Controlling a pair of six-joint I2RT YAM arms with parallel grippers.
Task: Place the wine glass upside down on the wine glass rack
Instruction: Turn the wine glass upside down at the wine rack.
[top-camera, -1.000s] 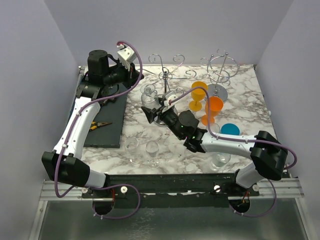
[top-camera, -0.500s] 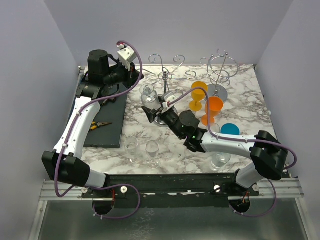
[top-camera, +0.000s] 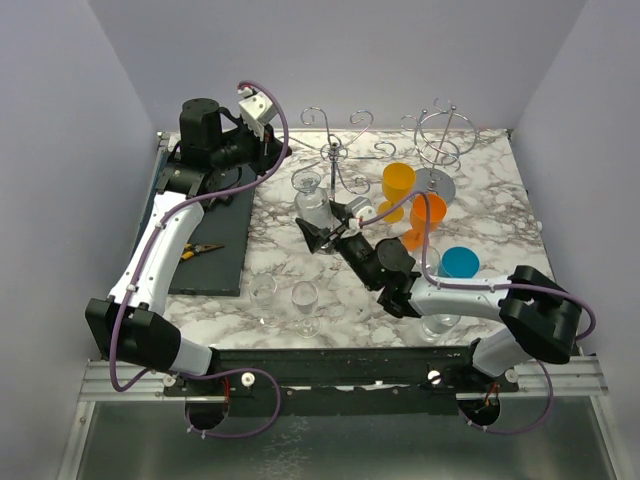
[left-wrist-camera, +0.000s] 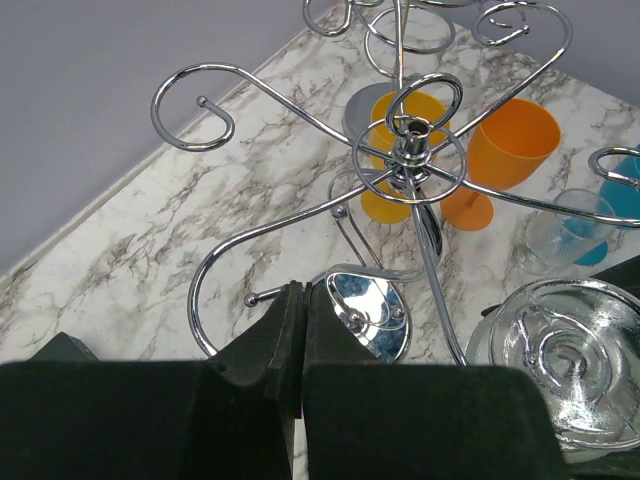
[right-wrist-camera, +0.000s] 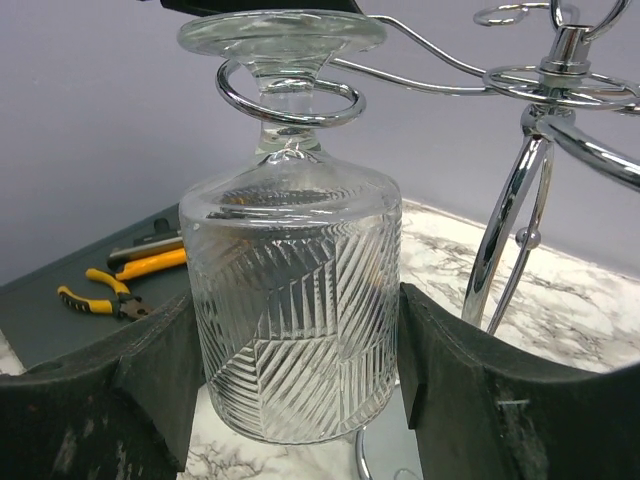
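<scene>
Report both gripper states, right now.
Left gripper: shut, holding nothing.
Right gripper: closed on the bowl of the upside-down wine glass, its stem in a hook of the rack.

A white, grey-veined marble tabletop filled the middle, with a dark slate mat along its 9 o'clock side. Plain pale lilac walls closed it in at 9, 12 and 3 o'clock under even light. A metal rail ran across at 6 o'clock.

Marble table: dark mat left, wine glass rack, second rack rear, orange goblets, blue cup, clear glasses front.
</scene>
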